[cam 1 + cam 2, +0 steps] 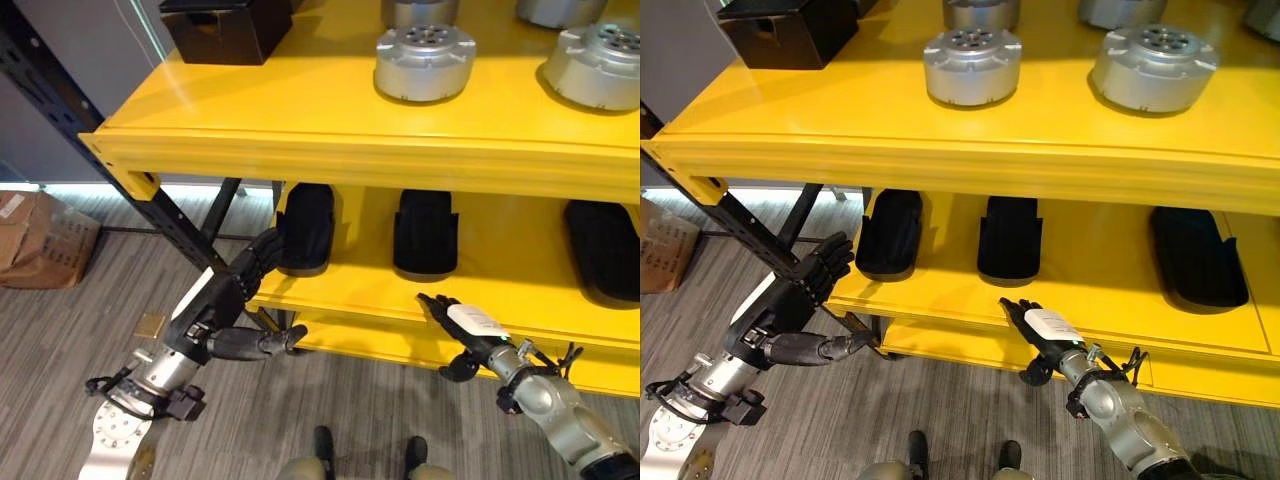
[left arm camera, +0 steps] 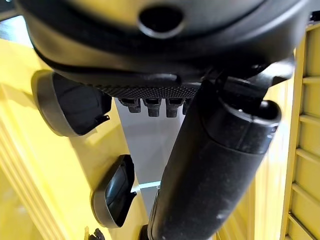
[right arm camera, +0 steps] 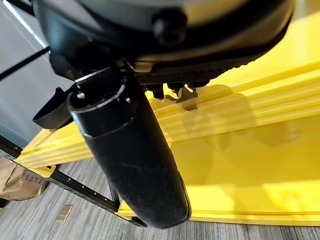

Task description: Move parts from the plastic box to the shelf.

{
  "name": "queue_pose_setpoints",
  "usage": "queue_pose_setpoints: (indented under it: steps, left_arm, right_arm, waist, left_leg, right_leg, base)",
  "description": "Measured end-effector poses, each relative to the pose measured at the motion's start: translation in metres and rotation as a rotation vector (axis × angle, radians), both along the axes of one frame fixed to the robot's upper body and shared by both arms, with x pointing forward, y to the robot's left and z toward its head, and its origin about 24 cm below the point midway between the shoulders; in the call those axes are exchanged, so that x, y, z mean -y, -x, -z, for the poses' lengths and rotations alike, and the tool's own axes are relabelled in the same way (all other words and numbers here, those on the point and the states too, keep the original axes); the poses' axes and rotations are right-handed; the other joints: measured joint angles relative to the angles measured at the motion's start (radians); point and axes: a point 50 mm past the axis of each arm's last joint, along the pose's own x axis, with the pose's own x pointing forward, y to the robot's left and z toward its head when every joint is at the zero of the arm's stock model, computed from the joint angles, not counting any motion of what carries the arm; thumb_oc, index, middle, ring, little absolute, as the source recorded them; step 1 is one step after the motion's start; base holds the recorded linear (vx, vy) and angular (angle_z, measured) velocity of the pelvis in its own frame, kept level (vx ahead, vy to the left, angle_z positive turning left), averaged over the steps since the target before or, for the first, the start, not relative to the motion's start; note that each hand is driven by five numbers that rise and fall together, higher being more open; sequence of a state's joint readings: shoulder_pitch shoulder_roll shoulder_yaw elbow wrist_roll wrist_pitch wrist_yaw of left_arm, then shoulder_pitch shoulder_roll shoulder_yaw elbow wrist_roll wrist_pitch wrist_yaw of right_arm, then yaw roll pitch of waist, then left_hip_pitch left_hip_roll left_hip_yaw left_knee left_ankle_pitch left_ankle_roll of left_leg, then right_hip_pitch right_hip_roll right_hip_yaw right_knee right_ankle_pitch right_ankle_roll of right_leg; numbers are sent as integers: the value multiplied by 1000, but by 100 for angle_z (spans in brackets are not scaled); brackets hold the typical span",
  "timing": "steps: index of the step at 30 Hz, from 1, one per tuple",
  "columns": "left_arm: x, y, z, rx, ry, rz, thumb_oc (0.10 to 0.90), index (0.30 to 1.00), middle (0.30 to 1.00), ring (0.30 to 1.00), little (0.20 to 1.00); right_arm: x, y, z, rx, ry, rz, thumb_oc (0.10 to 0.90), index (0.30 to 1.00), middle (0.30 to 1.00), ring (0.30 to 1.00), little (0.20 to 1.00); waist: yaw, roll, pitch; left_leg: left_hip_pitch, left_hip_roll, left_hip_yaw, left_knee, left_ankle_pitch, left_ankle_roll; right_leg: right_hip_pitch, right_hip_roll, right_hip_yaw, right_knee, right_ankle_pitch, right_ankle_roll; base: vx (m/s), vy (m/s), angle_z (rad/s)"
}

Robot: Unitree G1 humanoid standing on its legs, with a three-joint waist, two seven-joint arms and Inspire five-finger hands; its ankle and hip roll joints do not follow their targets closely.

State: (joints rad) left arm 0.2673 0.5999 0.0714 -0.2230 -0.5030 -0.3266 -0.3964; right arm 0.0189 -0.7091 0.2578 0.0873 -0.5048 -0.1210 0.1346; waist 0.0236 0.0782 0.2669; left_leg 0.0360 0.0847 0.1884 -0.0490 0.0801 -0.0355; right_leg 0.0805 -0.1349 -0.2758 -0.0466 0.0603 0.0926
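Both hands are held empty in front of the yellow shelf point(image 1: 330, 150). The left hand point(image 1: 235, 300) is spread wide, its fingers straight and reaching toward the front edge of the lower tier, thumb pointing across. The right hand point(image 1: 468, 335) is likewise relaxed and open, fingers extended toward that same edge, with nothing between them.

Parts already rest on the shelf — silver round parts point(image 1: 424, 60) on the top tier and black moulded parts point(image 1: 426, 232) lined up on the lower one. The plastic box cannot be located from these views, so it is judged that a placement is finished and the next fetch is due.

For that step to go well, both hands should be drawn clear of the shelf lip before any turn, so the black parts are not nudged — and the fingers kept open until a new part is reached.
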Motion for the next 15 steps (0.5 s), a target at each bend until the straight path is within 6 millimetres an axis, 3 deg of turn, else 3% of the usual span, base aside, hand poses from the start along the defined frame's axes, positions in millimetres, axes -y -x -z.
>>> queue_pose_setpoints:
  steps: [5,8,13,15]
  left_arm:
    - [-1,2,-1,2,10,-29,900,1000,1000,1000,1000]
    - [-1,3,1,-17,60,-18,900,1000,1000,1000,1000]
    - [15,4,19,-87,385,-13,900,1000,1000,1000,1000]
    - [20,5,24,-124,415,16,900,1000,1000,1000,1000]
  right_arm:
    - [-6,20,0,-66,-125,-11,900,1000,1000,1000,1000]
    - [-3,25,-7,-41,-336,36,900,1000,1000,1000,1000]
    - [-11,24,-34,267,-849,247,900,1000,1000,1000,1000]
    - [-11,24,-44,349,-943,280,900,1000,1000,1000,1000]
  waist:
    - [-21,-36,0]
    - [-33,-48,0]
    - [-57,-47,-1]
    - [-71,-47,-1]
  left_leg:
    - [7,1,17,-5,0,0]
    - [19,-2,30,-11,0,0]
    - [45,0,60,-27,0,0]
    - [51,-1,74,-29,0,0]
  right_leg:
    - [-1,2,17,-8,5,1]
    - [5,1,28,-21,13,4]
    - [12,6,60,-34,25,0]
    - [14,6,73,-39,31,1]
  base:
    - [-24,8,-10]
    - [-16,33,-11]
    - [-37,52,-17]
    - [-42,70,-21]
